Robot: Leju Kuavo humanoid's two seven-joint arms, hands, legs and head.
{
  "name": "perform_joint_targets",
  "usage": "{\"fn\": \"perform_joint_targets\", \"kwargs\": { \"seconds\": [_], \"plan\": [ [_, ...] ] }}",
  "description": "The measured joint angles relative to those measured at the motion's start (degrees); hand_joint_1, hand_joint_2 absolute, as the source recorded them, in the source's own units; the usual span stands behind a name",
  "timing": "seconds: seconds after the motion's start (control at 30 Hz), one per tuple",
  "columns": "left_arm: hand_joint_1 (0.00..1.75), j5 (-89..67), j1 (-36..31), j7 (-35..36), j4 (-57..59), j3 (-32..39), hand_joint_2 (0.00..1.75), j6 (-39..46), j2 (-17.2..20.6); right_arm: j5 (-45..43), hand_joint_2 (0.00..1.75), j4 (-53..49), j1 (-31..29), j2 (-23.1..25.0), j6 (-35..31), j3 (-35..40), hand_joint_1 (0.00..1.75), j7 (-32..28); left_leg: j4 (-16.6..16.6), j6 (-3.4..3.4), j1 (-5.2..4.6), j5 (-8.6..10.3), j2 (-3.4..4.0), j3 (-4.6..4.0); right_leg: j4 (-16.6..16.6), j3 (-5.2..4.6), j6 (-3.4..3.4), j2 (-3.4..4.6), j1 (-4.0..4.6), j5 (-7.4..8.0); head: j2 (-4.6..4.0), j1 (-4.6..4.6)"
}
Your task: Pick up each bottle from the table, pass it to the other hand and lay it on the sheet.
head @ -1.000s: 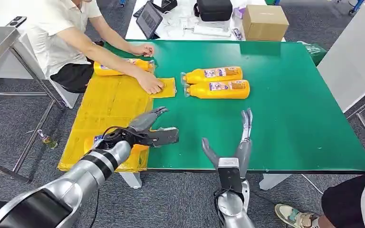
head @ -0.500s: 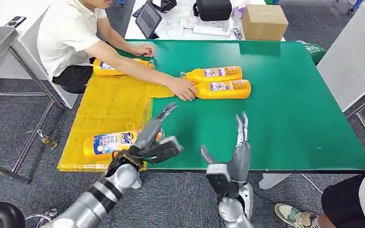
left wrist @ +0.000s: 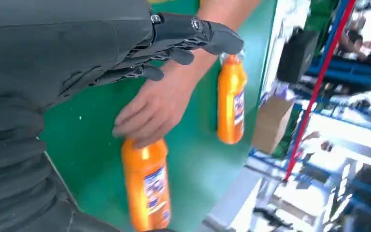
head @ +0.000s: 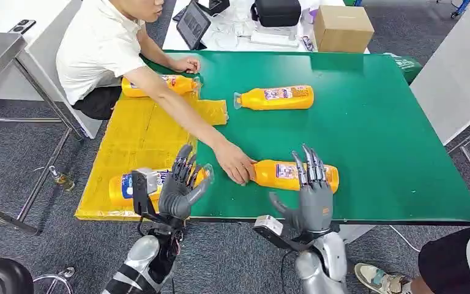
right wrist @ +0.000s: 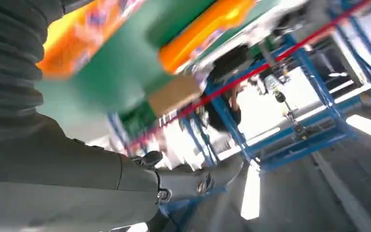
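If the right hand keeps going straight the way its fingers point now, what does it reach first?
Most likely nothing on the green table: the right hand is raised with its fingers overlapping the orange plastic bottle in the head view. They point upward, so it should pass above. The person's hand holds the bottle's cap end.

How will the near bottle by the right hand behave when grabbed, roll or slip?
The near bottle lies on its side on the smooth green table, so it may roll if nudged. Its rounded, glossy plastic body looks slippery. The person's hand touches its cap end, so wait before grasping.
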Motion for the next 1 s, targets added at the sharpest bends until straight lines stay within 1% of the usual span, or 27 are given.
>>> {"fn": "perform_joint_targets", "kwargs": {
  "seconds": [0.07, 0.13, 0.27, 0.3, 0.37, 0.4, 0.43, 0.53, 0.63, 0.77, 1.0],
  "plan": [
    [0.00, 1.64, 0.38, 0.07, 0.07, 0.02, 1.75, 0.92, 0.02, 4.59, 1.75, 0.31, -0.82, 0.00, 0.00, -3.34, 0.00, 0.48, 0.00, 0.00, -0.01, 0.00, -0.01, -0.01, 0.00, 0.00, 0.00, 0.00, 0.00, 0.00, 0.00, -0.04],
    [0.00, 2.01, 0.56, -0.04, 0.39, 0.00, 1.75, 1.64, 0.15, 8.78, 1.75, 1.05, -1.37, -0.09, 0.00, -5.92, 0.00, 2.61, 0.00, 0.00, -0.01, 0.00, 0.03, -0.01, 0.00, 0.00, 0.00, 0.01, 0.00, 0.00, 0.00, -0.02],
    [0.00, 1.35, 0.71, -0.52, 1.01, -0.02, 1.75, 2.82, 0.48, 11.18, 1.75, 2.12, -1.86, -0.50, -0.02, -8.56, 0.00, 5.29, 0.00, 0.00, 0.00, 0.00, 0.03, -0.01, 0.00, -0.01, 0.00, 0.01, 0.00, 0.00, 0.00, -0.04],
    [0.00, 0.65, 0.71, -0.63, 1.09, -0.07, 1.75, 3.21, 0.50, 11.94, 1.75, 2.36, -1.98, -0.61, -0.02, -8.76, 0.00, 6.89, 0.00, 0.00, 0.00, 0.00, 0.05, 0.00, 0.00, -0.01, 0.00, 0.02, 0.01, 0.00, 0.00, -0.04],
    [0.00, -1.53, 0.70, -0.81, 1.40, -0.46, 1.75, 3.85, 0.52, 14.12, 1.75, 4.10, -2.62, -1.63, -0.02, -8.56, 0.00, 12.80, 0.00, 0.00, 0.00, 0.00, 0.05, 0.00, 0.00, 0.00, 0.00, 0.02, 0.01, 0.00, 0.00, -0.07],
    [0.00, -2.11, 0.70, -0.44, 1.57, -0.78, 1.75, 3.15, 0.52, 14.87, 1.75, 5.48, -3.11, -2.59, -0.02, -7.91, 0.00, 16.72, 0.00, 0.01, 0.00, 0.01, 0.02, -0.02, 0.00, 0.01, 0.00, 0.00, 0.00, 0.00, -0.02, -0.02],
    [0.00, -1.42, 0.70, 0.53, 1.68, -1.12, 1.75, 1.87, 0.50, 15.18, 1.75, 6.43, -3.56, -3.48, 0.00, -7.22, 0.00, 19.16, 0.00, 0.02, -0.01, 0.01, -0.02, -0.04, 0.00, 0.01, 0.00, -0.01, 0.00, 0.00, 0.00, 0.00],
    [0.00, 5.84, 0.76, 4.62, 2.21, -1.88, 1.75, -5.12, 0.50, 15.42, 1.75, 11.11, -7.02, -5.53, -0.02, -4.25, 0.00, 22.82, 0.00, 0.02, -0.03, 0.01, 0.15, -0.04, 0.00, -0.03, 0.02, 0.06, -0.01, 0.07, 0.00, -0.02],
    [0.00, 7.65, 0.37, 5.29, 2.40, -3.17, 1.75, -7.39, 0.50, 15.01, 1.75, 17.97, -11.43, -6.91, -0.02, -0.55, 0.00, 27.27, 0.02, 0.07, -0.03, 0.06, 0.17, 0.01, 0.00, -0.04, 0.05, 0.10, -0.01, 0.09, 0.00, -0.02],
    [0.00, 7.54, 0.24, 5.49, 2.36, -4.57, 1.75, -6.95, 0.52, 13.39, 1.75, 25.02, -15.12, -8.65, -0.02, 3.37, 0.00, 29.61, 0.02, 0.12, -0.01, 0.13, 0.10, -0.01, 0.00, 0.00, 0.06, 0.01, 0.00, 0.09, 0.00, -0.07],
    [0.00, 7.38, -0.18, 5.75, 2.36, -6.27, 1.75, -6.65, 0.52, 13.08, 1.75, 30.76, -18.17, -10.78, -0.07, 6.61, 0.00, 32.07, 0.02, 0.14, -0.04, 0.12, 0.10, -0.06, 0.00, -0.01, 0.06, 0.01, -0.02, 0.08, 0.00, -0.02]
  ]
}}
